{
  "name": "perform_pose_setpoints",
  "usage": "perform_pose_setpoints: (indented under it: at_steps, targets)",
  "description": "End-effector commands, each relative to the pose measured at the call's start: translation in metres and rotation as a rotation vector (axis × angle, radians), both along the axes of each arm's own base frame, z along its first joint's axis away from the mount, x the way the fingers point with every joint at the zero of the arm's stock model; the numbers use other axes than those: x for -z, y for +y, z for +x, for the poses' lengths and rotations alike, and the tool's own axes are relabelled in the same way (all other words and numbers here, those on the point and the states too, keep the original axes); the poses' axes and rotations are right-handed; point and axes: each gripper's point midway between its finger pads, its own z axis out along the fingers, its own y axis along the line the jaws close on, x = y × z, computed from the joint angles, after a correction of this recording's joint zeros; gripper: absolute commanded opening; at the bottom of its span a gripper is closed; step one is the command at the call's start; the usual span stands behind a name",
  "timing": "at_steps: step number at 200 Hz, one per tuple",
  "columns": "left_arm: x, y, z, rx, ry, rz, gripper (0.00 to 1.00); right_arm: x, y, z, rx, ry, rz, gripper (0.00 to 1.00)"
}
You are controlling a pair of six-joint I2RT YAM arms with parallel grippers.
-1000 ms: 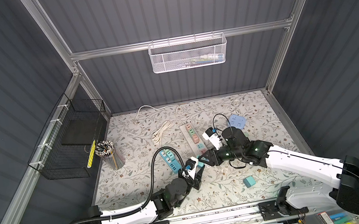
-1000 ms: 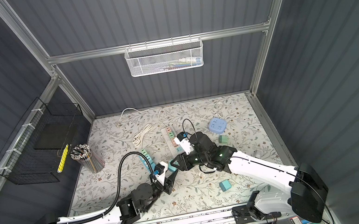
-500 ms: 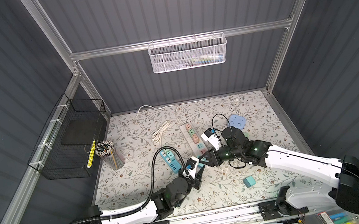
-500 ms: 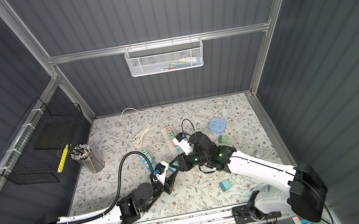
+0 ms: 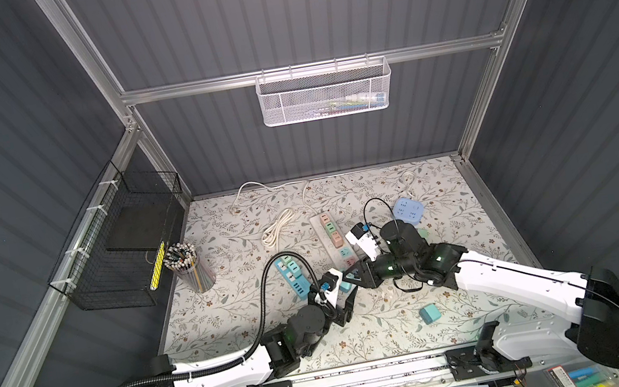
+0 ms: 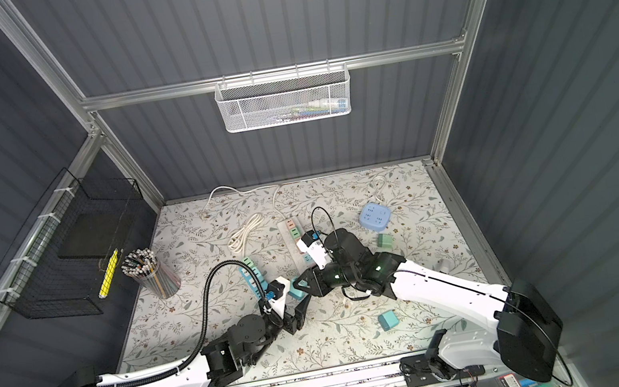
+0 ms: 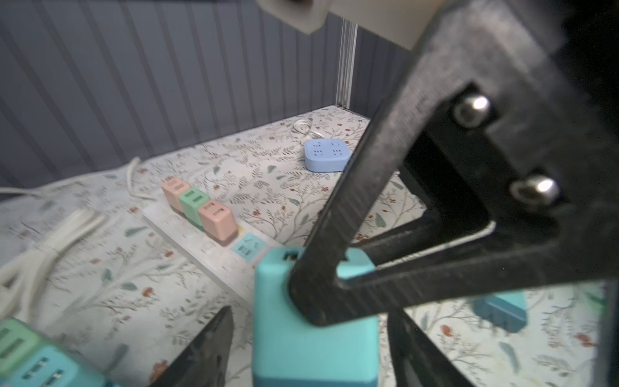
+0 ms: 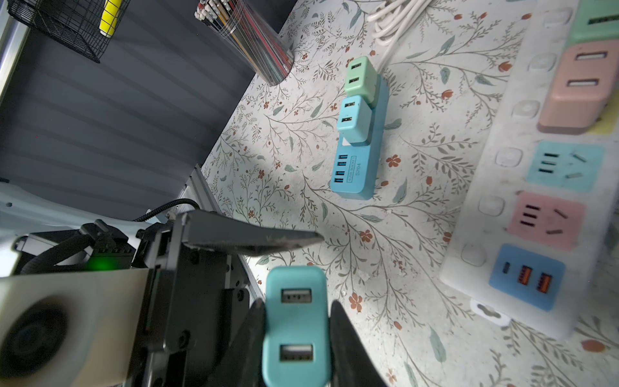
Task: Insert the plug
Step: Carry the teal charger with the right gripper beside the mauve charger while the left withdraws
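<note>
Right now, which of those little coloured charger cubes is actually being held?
The teal cube pinched in the right gripper; the others sit in power strips or lie loose on the table.

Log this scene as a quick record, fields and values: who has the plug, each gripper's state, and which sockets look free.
plug: teal plug, held clear of any socket
right gripper: shut on the teal plug
left gripper: open, fingers either side of plug, not touching
free sockets: teal socket and pink socket on white power strip
insertion: not yet done

Teal plug (image 8: 295,325): prongs out of sight in every view
</note>
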Motion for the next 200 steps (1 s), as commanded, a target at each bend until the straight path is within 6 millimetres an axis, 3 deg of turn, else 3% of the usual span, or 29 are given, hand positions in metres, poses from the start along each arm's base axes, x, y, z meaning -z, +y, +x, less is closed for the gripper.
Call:
perform_pose_setpoints:
  at_steps: [1, 13, 50, 80, 144, 200]
  targets:
    - [-0.016, 0.012, 0.01, -0.093, -0.012, -0.041, 0.86, -0.009, -0.005, 0.008, 0.037, -0.072, -0.002, 0.24]
    - [-0.018, 0.025, 0.015, -0.154, -0.014, -0.064, 0.93, -0.009, -0.011, 0.019, 0.09, -0.116, -0.033, 0.23]
    - [-0.027, 0.079, 0.035, -0.421, 0.03, -0.126, 0.95, -0.006, -0.015, 0.048, 0.182, -0.221, -0.093, 0.22]
    - [-0.024, 0.106, 0.05, -0.537, 0.133, -0.136, 0.95, 0.006, -0.019, 0.079, 0.283, -0.325, -0.169, 0.22]
    - [-0.038, 0.118, 0.05, -0.559, 0.12, -0.163, 0.96, 0.038, -0.012, 0.136, 0.394, -0.444, -0.325, 0.22]
    - [-0.04, 0.125, 0.046, -0.562, 0.111, -0.165, 0.97, 0.065, -0.014, 0.159, 0.496, -0.43, -0.398, 0.21]
